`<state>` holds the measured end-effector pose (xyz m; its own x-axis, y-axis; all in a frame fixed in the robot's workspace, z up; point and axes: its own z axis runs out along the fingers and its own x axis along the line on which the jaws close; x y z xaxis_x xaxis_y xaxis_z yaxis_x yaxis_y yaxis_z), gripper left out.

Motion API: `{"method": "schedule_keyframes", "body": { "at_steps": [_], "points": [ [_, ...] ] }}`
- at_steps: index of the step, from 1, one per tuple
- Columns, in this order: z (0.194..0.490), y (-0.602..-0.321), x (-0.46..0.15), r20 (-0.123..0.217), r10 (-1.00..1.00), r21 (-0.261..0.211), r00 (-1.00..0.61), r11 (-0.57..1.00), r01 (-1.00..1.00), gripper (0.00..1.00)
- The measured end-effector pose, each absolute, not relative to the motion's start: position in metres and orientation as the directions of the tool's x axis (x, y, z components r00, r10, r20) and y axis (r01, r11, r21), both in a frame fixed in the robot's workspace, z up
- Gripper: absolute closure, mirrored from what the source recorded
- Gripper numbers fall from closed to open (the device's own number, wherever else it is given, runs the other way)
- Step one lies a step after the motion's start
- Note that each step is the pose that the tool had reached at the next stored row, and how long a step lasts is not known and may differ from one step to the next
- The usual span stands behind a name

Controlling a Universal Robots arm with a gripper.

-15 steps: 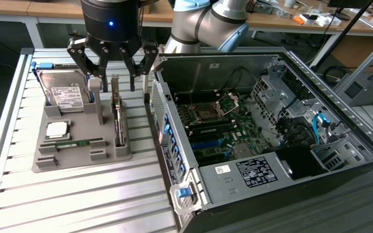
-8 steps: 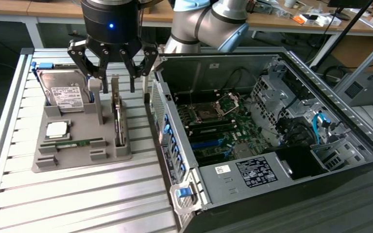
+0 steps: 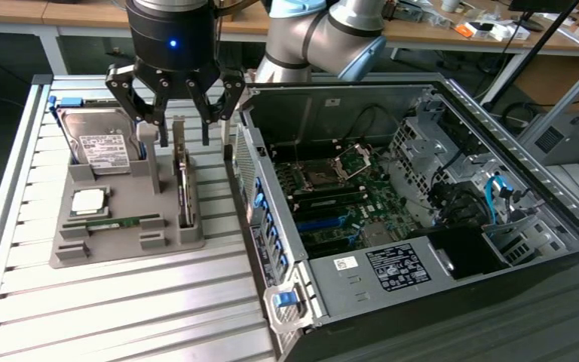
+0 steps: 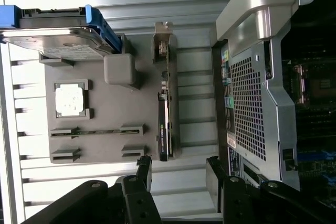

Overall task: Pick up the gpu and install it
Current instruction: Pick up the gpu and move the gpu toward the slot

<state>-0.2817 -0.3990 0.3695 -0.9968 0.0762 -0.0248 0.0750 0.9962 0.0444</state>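
Standing on edge in the grey holder (image 3: 118,253), along its side nearest the computer case (image 3: 320,113), the gpu (image 3: 182,185) is not yet lifted. The tool (image 3: 181,124) hangs above the holder, spread wide and empty. Installation is outstanding.

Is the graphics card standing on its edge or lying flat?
On its edge: the graphics card stands upright in a slot of the gray holder, thin edge up.

on desk (image 3: 118,317): tray (image 3: 118,253) at the exterior view's left of computer case (image 3: 320,113). in tray: gpu (image 3: 182,188) between hard drive (image 3: 103,147) and case.
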Motion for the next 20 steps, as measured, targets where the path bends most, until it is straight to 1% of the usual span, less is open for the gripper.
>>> {"method": "schedule_keyframes", "body": {
  "at_steps": [16, 18, 20],
  "points": [
    [0.365, -0.399, -0.282, -0.025, 0.076, 0.044, -0.997, 0.996, 0.075, 0.46],
    [0.356, -0.399, -0.282, -0.025, 0.076, 0.044, -0.997, 0.996, 0.075, 0.46],
    [0.355, -0.399, -0.282, -0.025, 0.076, 0.044, -0.997, 0.996, 0.075, 0.46]
  ]
}}
